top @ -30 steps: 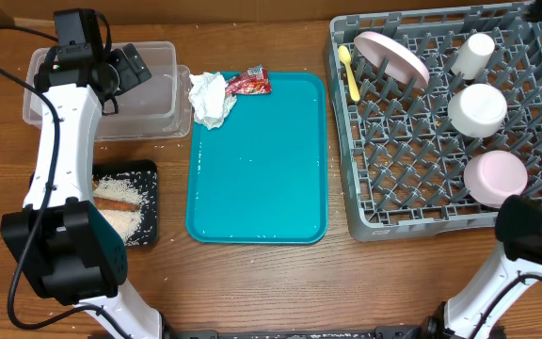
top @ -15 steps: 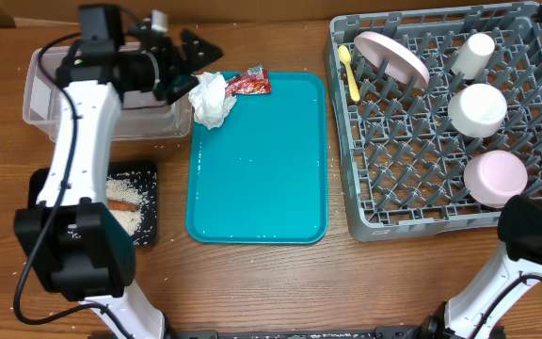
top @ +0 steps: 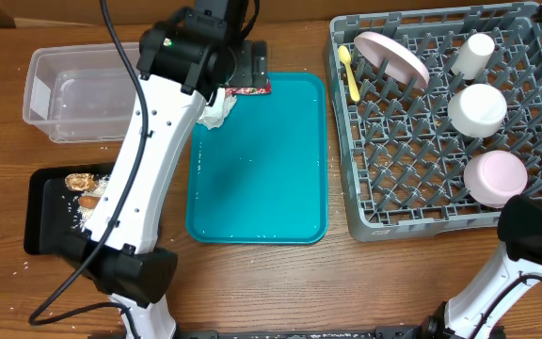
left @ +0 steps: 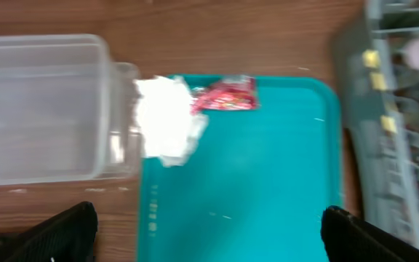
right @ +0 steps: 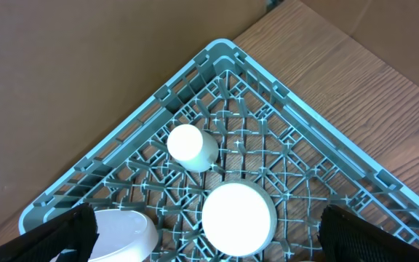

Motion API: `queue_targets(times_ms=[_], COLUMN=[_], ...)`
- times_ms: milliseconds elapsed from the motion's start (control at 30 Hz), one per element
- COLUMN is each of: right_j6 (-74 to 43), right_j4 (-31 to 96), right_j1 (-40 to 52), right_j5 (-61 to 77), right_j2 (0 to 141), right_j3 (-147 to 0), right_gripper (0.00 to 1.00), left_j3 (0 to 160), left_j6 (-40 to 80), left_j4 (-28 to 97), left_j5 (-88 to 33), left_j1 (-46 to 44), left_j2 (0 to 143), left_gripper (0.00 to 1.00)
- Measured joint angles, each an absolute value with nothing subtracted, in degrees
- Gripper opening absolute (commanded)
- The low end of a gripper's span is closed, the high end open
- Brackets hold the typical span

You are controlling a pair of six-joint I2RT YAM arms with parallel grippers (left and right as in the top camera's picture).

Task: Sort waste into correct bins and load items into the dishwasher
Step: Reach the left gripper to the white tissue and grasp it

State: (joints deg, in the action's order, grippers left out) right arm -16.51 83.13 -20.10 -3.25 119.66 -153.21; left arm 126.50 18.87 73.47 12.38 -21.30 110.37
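My left gripper is open and empty, high above the far left corner of the teal tray. A crumpled white napkin and a red wrapper lie at that corner. The clear tub stands to their left. The black tray holds brown scraps and rice. The grey rack holds the plate, yellow spoon, cup and two bowls. My right gripper is open above the rack.
The left arm's white links cross over the table between the black tray and the teal tray, hiding part of both. Loose rice grains lie on the wood near the clear tub. A cardboard wall stands behind the rack.
My left arm has swung right, from over the clear tub to over the teal tray's far left corner. The right arm and the dishes have not moved.
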Motion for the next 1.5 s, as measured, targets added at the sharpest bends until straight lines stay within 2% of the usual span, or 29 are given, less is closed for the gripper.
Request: queue_targets(times_ms=[167, 267, 367, 533, 767, 933, 1000, 1067, 1133, 1200, 1267, 1500], right_j6=[-16.49, -16.51, -16.51, -16.47, -16.49, -16.47, -16.49, -16.47, -16.49, -16.49, -16.49, -16.45], right_j4=[83.15, 83.13, 83.11, 83.15, 83.13, 83.13, 83.13, 83.13, 83.11, 83.13, 83.13, 83.15], right_j1=[-20.1, -20.12, -20.12, -20.1, -20.12, -20.1, -20.1, -20.12, -20.1, -20.12, -20.12, -20.1], right_j5=[-3.22, -3.22, -3.25, -3.2, -3.2, -3.2, -3.25, -3.22, -3.22, -3.25, -3.22, -3.22], right_j2=[119.66, 119.66, 119.66, 119.66, 119.66, 119.66, 119.66, 119.66, 119.66, 119.66, 119.66, 119.66], right_j3=[-153.21, -153.21, -153.21, -153.18, -153.21, -153.21, -153.21, -153.21, -153.21, -153.18, -153.21, -153.21], right_gripper=[1.0, 1.0, 1.0, 1.0, 1.0, 1.0, 1.0, 1.0, 1.0, 1.0, 1.0, 1.0], left_j3=[126.72, 126.69, 126.69, 126.69, 126.69, 126.69, 126.69, 126.69, 126.69, 126.56, 125.97, 125.05], left_j6=[16.29, 15.84, 15.57, 14.02, 10.63, 10.22, 10.07, 9.58, 9.17, 8.8, 8.8, 8.78], left_j4=[73.34, 73.32, 73.34, 71.31, 70.43, 69.54, 68.16, 67.16, 66.76, 66.22, 65.91, 65.98], left_j5=[15.29, 15.68, 15.7, 15.7, 16.51, 21.85, 23.57, 24.29, 24.34, 24.47, 24.6, 24.75], left_j1=[-20.47, -20.36, -20.36, -20.34, -20.21, -20.21, -20.21, -20.21, -20.21, -20.21, -20.21, -20.21], left_j2=[117.54, 124.4, 129.23, 133.97, 140.16, 143.28, 143.44, 143.44, 143.44, 143.44, 143.44, 143.5], left_gripper=[1.0, 0.93, 0.91, 0.82, 0.85, 0.85, 0.74, 0.57, 0.45, 0.28, 0.06, 0.04])
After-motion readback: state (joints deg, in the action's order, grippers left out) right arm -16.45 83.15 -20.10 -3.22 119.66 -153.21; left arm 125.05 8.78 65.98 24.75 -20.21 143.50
